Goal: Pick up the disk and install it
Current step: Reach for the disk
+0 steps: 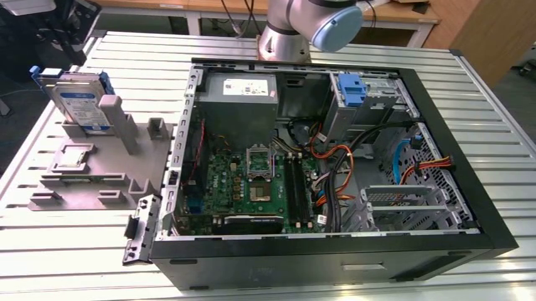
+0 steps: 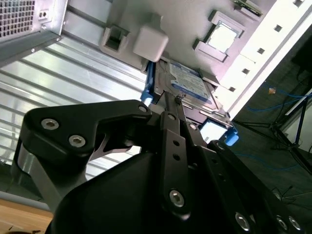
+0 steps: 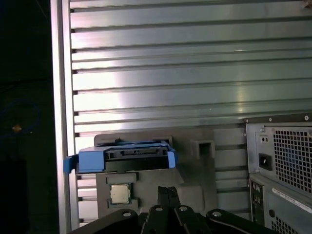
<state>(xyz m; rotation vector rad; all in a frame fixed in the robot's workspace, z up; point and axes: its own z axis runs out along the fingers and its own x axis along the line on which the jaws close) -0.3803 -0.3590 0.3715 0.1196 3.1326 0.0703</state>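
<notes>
The disk (image 1: 80,103), a silver-grey drive with a white-and-blue label in a blue bracket, stands leaning in the grey holder (image 1: 92,182) at the exterior view's left, outside the computer case. Both wrist views look at it from a distance: its blue-framed edge (image 3: 124,158) in the first, its labelled face (image 2: 190,83) in the second. My gripper (image 3: 168,191) is shut with nothing in it, its two black fingers pressed together (image 2: 171,100). It hangs close to the disk. The arm (image 1: 310,25) rises behind the case.
The open computer case (image 1: 335,251) lies on the slatted metal table (image 1: 75,263), with its motherboard, cables, a power supply (image 1: 241,88) and a blue-handled caddy (image 1: 352,88). A small square chip (image 1: 74,157) rests in the holder. The case's rear (image 3: 282,161) is beside the holder.
</notes>
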